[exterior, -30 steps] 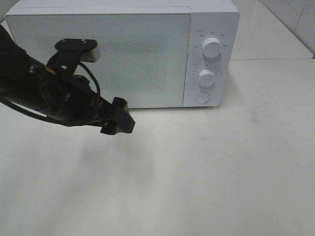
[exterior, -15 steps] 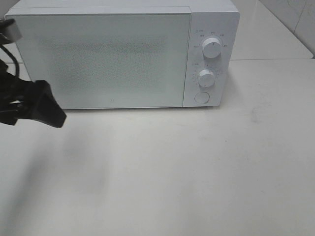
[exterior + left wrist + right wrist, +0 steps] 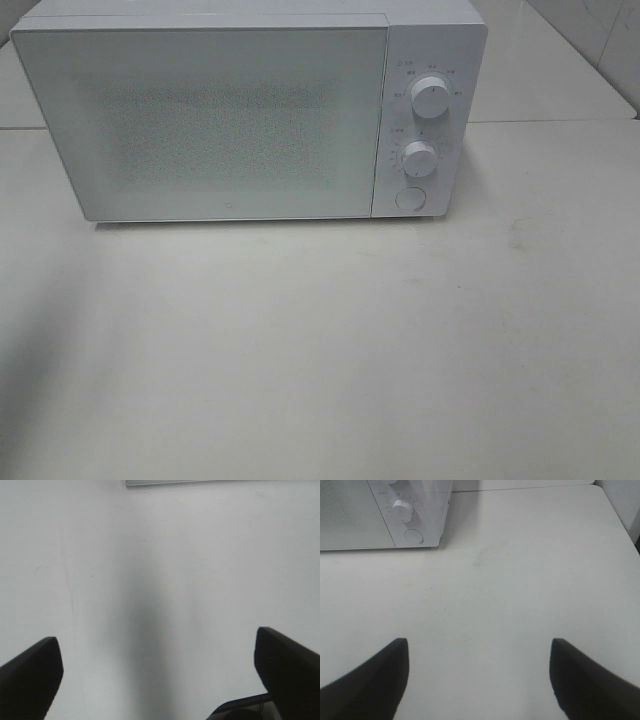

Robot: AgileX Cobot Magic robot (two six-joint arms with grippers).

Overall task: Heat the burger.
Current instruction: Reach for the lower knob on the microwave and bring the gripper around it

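Observation:
The burger is out of view in every frame. A white microwave (image 3: 250,110) stands at the back of the table with its door shut; two knobs (image 3: 430,97) and a round button sit on its right panel. Neither arm shows in the exterior high view. In the left wrist view my left gripper (image 3: 160,675) is open over bare table, with nothing between its dark fingers (image 3: 30,675). In the right wrist view my right gripper (image 3: 477,680) is open too, with nothing between its fingers, and the microwave's corner (image 3: 415,515) lies well ahead of it.
The white table (image 3: 350,340) spreads in front of the microwave and to its right. A tiled wall edge (image 3: 600,40) runs along the back right. The table's right edge (image 3: 620,525) appears in the right wrist view.
The left arm has drawn back leftward from in front of the microwave door and left the exterior high view. The microwave has not moved.

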